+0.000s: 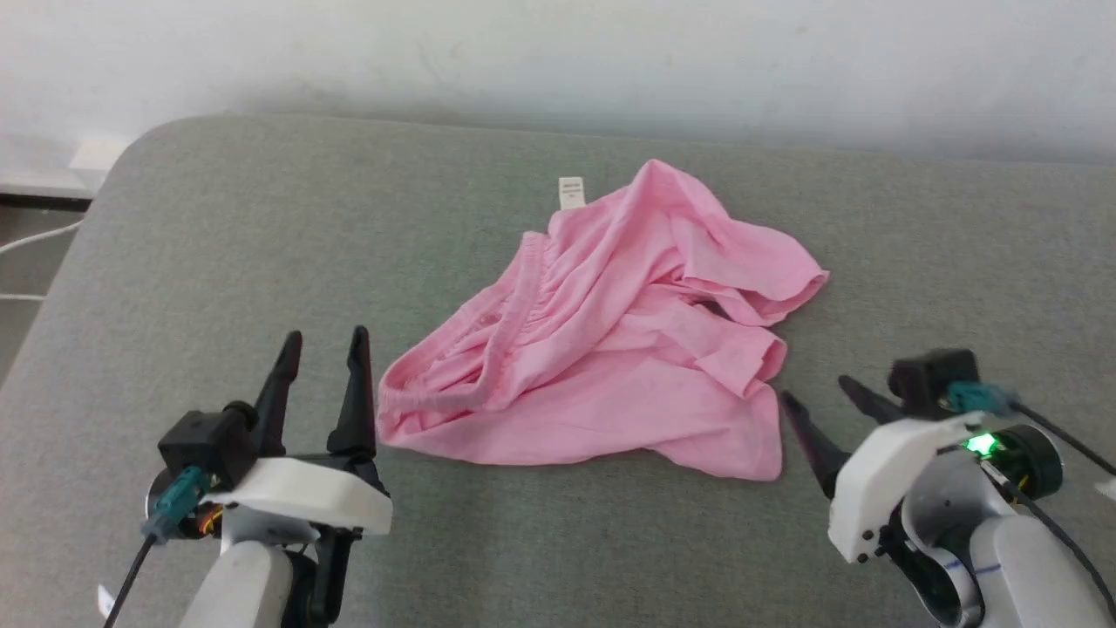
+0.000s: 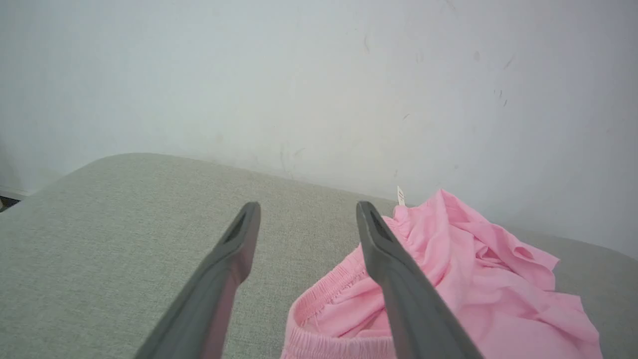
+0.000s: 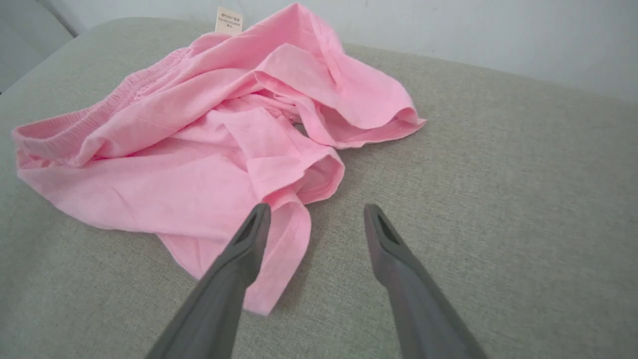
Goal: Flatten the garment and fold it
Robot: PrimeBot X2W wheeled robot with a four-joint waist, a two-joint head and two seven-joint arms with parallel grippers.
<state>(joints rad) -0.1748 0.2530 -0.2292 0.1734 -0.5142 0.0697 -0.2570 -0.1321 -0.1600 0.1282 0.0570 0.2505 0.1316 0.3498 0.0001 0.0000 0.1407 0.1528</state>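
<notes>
Count, garment: one garment (image 1: pixel 602 349), light pink shorts, unfolded and crumpled.
Count, label tag: one small white label tag (image 1: pixel 571 192), sticking out at the garment's far edge.
Count, grippers: two, a left gripper (image 1: pixel 325 334) and a right gripper (image 1: pixel 814 389).
Garment location: middle of the worktop (image 1: pixel 218 262), between the two grippers.
Garment condition: the gathered waistband (image 1: pixel 514 296) runs from the near left corner towards the far middle. The leg fabric is bunched and overlapped on the right and far side. The near edge lies flatter.
Left gripper: jaws apart and empty, at the near left. Its right finger stands just beside the near left end of the waistband; it does not touch it.
Right gripper: jaws apart and empty, at the near right. Its fingers point towards the garment's near right corner, and in the right wrist view the left finger overlaps the hem there.
Worktop: grey woven fabric cover with a rounded far left corner.
Surroundings: pale wall (image 1: pixel 558 52) behind the far edge; a white cable (image 1: pixel 35 235) on the floor beyond the left edge.
Obstructions: the garment's own folds cover part of its legs.
</notes>
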